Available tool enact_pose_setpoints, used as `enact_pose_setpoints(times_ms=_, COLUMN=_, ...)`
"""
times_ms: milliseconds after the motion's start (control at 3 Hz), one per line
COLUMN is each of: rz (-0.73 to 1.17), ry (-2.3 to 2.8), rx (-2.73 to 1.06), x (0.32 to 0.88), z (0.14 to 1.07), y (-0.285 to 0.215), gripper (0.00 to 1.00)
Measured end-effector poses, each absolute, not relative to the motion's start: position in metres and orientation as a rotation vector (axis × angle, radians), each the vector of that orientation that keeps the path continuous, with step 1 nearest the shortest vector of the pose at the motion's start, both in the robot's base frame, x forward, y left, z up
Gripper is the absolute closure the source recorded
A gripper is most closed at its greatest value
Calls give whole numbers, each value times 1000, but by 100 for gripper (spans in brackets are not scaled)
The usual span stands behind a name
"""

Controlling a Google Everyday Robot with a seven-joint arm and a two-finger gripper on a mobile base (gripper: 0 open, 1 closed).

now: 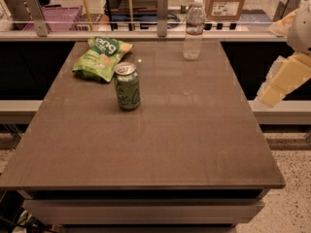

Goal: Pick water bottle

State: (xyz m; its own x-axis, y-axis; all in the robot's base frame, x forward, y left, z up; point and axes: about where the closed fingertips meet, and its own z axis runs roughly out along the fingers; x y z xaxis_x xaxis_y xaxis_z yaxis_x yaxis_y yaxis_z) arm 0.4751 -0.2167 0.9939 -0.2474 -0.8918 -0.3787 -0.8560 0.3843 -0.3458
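Observation:
The water bottle [194,29] is clear ribbed plastic with a white cap and a pale label band. It stands upright at the far edge of the brown table [160,144], right of centre. My gripper [284,81] shows as a pale, blurred shape at the right edge of the view, beyond the table's right side. It is well to the right of the bottle and nearer to me, and touches nothing.
A green soda can [127,86] stands left of centre. A green snack bag [102,57] lies behind it at the far left. A glass rail with metal posts [162,8] runs along the far edge. Cardboard boxes [226,1] sit beyond it.

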Motion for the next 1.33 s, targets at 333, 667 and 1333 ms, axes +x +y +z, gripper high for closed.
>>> enact_pose_setpoints(times_ms=333, rz=-45, ry=2128, rx=-1364, x=497, z=991, y=-222, gripper=0)
enact_pose_setpoints(times_ms=667, rz=62, ry=2131, rx=-1150, x=534, z=977, y=-231, gripper=0)
enact_pose_setpoints(times_ms=1333, rz=110, ry=2122, rx=-910, x=587, z=958, y=-233, gripper=0)
